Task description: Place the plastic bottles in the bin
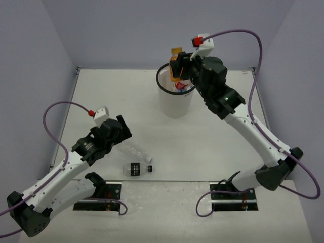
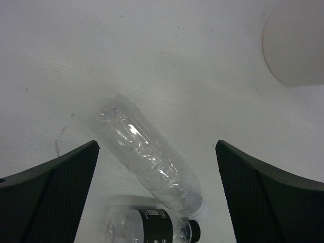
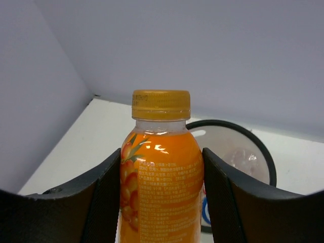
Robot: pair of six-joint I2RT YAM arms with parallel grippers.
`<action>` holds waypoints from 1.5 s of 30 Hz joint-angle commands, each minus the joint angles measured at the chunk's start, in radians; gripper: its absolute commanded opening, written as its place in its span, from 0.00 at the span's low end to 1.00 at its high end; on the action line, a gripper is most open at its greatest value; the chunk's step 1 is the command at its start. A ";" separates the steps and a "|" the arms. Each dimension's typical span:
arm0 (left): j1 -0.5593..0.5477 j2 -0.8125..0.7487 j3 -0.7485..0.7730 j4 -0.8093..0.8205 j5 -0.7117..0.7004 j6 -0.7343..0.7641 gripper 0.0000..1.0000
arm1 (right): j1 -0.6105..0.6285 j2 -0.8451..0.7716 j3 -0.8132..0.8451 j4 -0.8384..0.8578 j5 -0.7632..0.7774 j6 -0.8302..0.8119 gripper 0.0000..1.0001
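Above bin [image 1: 174, 104] — right tool [image 1: 178, 67] grasps orange bottle [image 3: 162, 177]; only wrist view shows left tool [image 2: 157, 149] released.

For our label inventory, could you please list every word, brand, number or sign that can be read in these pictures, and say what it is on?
No text here is legible.
orange bottle, label: rows of fine pale print beside a fruit picture, too blurred to read.
yellow cap: faint stamped code along the top edge, illegible.
black-labelled bottle: small white marks on the label, too small to read.
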 commanded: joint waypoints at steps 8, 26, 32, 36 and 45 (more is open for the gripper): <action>0.005 -0.005 -0.042 -0.032 -0.011 -0.112 1.00 | -0.085 0.262 0.128 0.015 0.042 -0.013 0.41; 0.004 0.035 -0.099 0.009 -0.011 -0.166 1.00 | -0.085 -0.011 -0.148 0.095 0.155 0.011 0.99; 0.004 0.072 -0.108 0.023 -0.004 -0.180 1.00 | -0.085 -0.259 -0.394 0.089 0.258 0.088 0.99; 0.005 0.081 -0.139 0.069 0.012 -0.191 1.00 | -0.085 -0.452 -0.619 0.054 0.306 0.224 0.99; 0.004 0.139 -0.192 0.129 0.027 -0.281 1.00 | -0.085 -0.818 -0.938 -0.129 0.365 0.432 0.99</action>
